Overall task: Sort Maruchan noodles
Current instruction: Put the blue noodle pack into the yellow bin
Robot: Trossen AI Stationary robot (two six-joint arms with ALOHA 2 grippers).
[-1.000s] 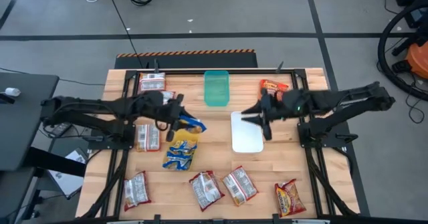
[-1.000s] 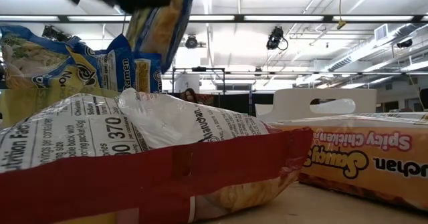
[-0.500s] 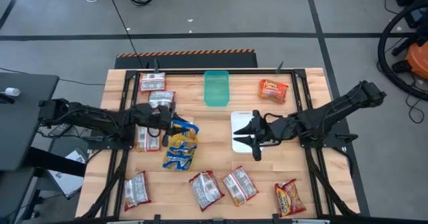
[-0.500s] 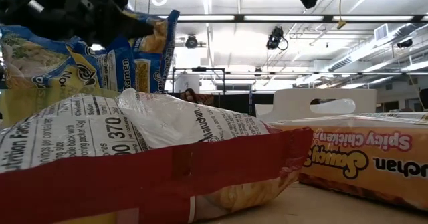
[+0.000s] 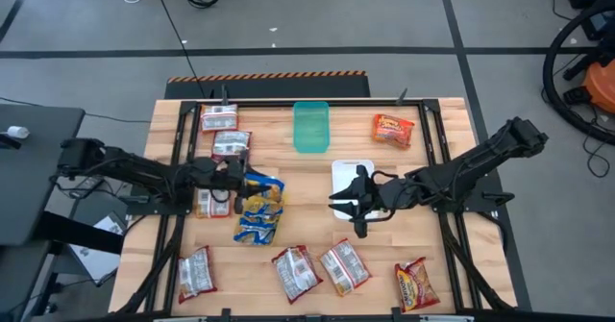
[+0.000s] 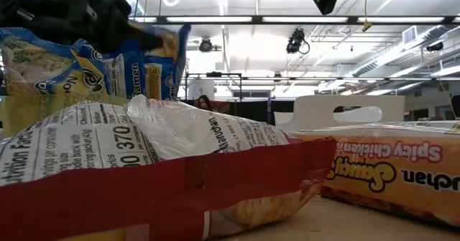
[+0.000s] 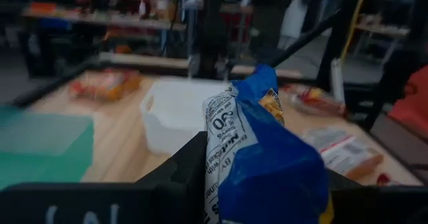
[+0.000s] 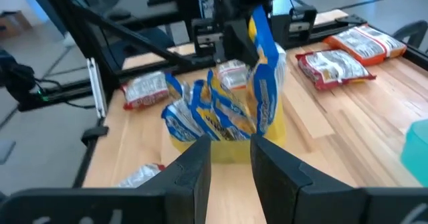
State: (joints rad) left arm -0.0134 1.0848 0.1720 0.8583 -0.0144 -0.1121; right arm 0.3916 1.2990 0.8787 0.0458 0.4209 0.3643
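The left end effector [image 5: 242,179] is clamped on a blue-and-yellow Maruchan packet [image 5: 266,182], holding it on edge just above the pile below. In the left wrist view that held packet [image 7: 264,164] rises between the dark fingers [image 7: 190,167], its printed white back turned to one side. Directly under it sits a yellow tray [image 5: 258,221] stuffed with more blue-and-yellow packets [image 8: 210,114], which stand upright and crowded together. Just beside the left end effector, on the side toward its own arm, lies a white-and-red packet [image 5: 211,201], and beyond that another white-and-red packet [image 5: 231,145] and a third [image 5: 220,118] near the worktop's far corner.

The right end effector [image 5: 350,204] hangs with its fingers [image 8: 271,164] spread apart and nothing between them, over the near edge of a white tray [image 5: 354,173]. It faces the left end effector across a bare strip of worktop [image 5: 307,183]. Past the white tray, farther away, stands a green tray [image 5: 310,126], with an orange-red packet [image 5: 393,129] well off to its side.

Toward the near edge of the worktop lie three white-and-red packets [image 5: 195,272], [image 5: 296,272] and [image 5: 344,266], and a second orange-red packet [image 5: 416,284] at the corner. In the low view one white-and-red packet [image 6: 144,176] fills the foreground, beside a Spicy Chicken packet [image 6: 388,173].
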